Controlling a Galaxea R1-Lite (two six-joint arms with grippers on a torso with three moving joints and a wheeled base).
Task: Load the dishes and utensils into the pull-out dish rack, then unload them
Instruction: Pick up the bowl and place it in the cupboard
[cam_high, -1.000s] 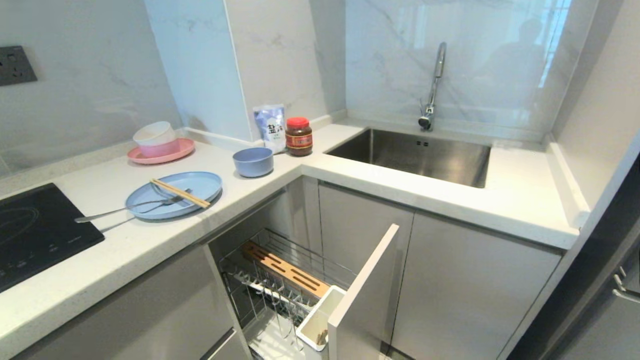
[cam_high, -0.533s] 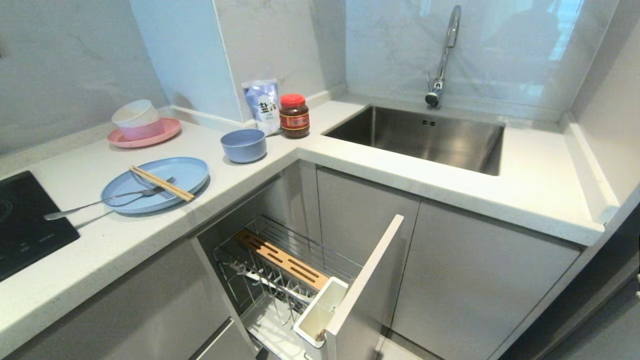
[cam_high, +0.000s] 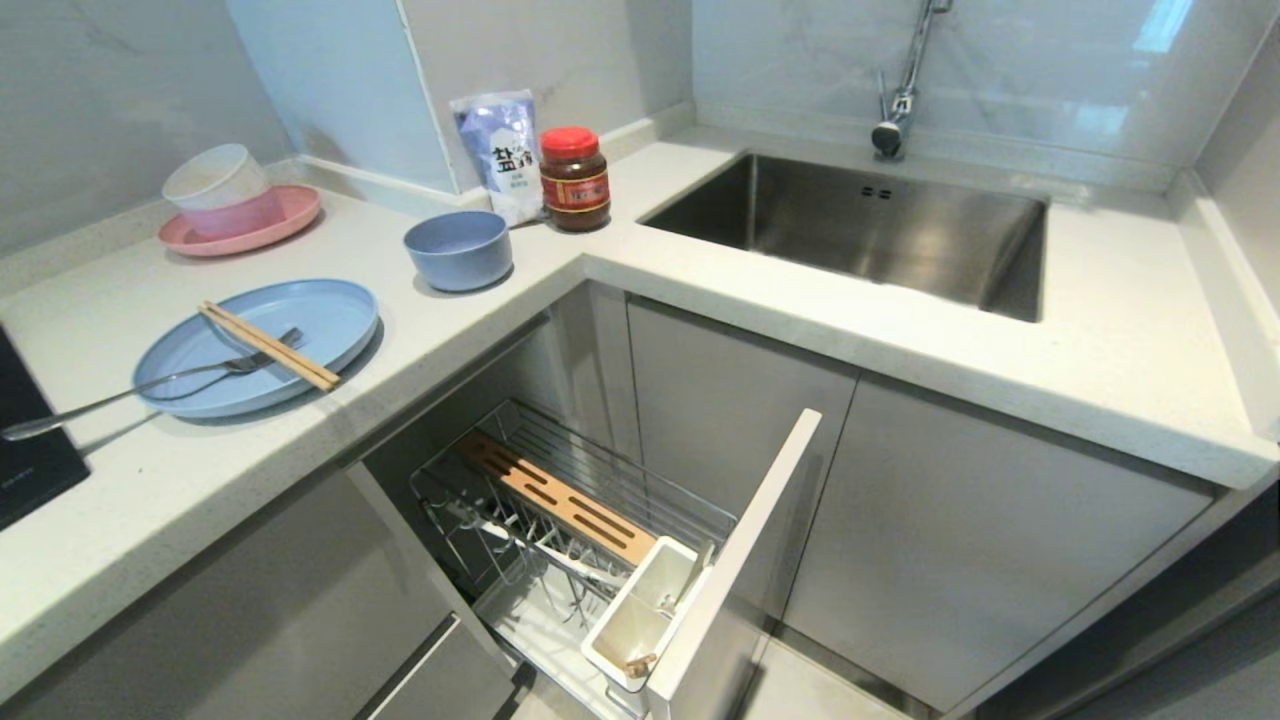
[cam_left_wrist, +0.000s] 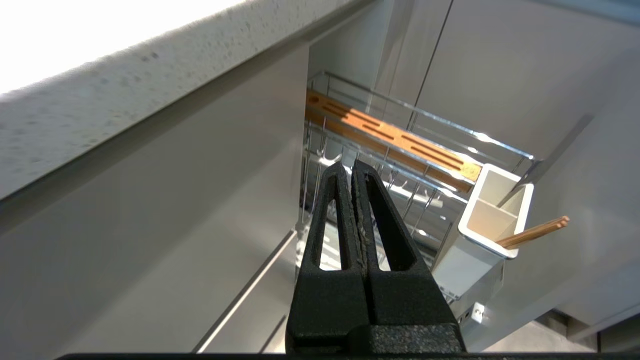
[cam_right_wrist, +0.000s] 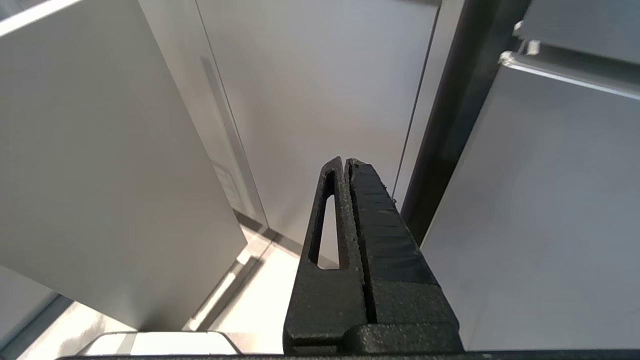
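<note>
On the counter at the left lies the light-blue plate (cam_high: 320, 310) with wooden chopsticks (cam_high: 268, 346) and a silver fork (cam_high: 150, 384) across it. The small blue bowl (cam_high: 458, 250) stands behind it. Below the counter the pull-out dish rack (cam_high: 620, 462) is drawn out, showing its wooden strip (cam_high: 560, 497), white caddy (cam_high: 625, 640) and grey front panel (cam_high: 740, 560). In the left wrist view another pair of chopsticks (cam_left_wrist: 535, 232) leans in the caddy (cam_left_wrist: 470, 260). My left gripper (cam_left_wrist: 348, 167) hangs shut and empty before the rack. My right gripper (cam_right_wrist: 345, 161) is shut and empty, facing cabinet doors.
A pink plate with stacked bowls (cam_high: 235, 215) sits at the back left. A salt bag (cam_high: 500, 150) and red-lidded jar (cam_high: 574, 178) stand in the corner. The steel sink (cam_high: 1010, 270) with its tap (cam_high: 900, 110) is at the right, a black hob (cam_high: 30, 460) at the far left.
The whole head view has tilted downward: counter and sink have slid up the picture and more of the open rack shows. Nothing on the counter has moved.
</note>
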